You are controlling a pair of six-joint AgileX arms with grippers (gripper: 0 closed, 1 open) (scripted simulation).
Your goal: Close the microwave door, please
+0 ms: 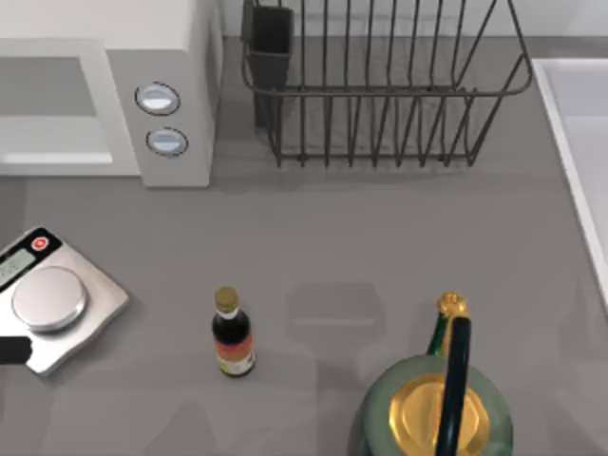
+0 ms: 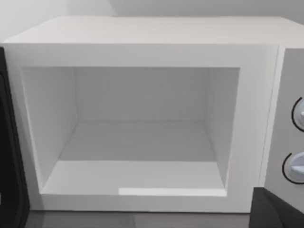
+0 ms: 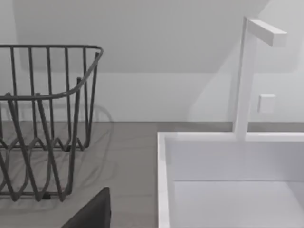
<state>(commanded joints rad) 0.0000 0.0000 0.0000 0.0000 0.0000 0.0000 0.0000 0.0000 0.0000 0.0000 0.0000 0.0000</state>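
Gaping boxy white microwave (image 2: 142, 47), smooth cavity exposed.

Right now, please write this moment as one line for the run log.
microwave: open, cavity empty | door: swung aside at cavity edge | scale, bottle, kettle: on table | closing: not done

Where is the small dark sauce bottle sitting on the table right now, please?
In the top view, the sauce bottle stands upright at the table's left-centre front, between the kitchen scale on its left and the green-and-gold kettle on its right.
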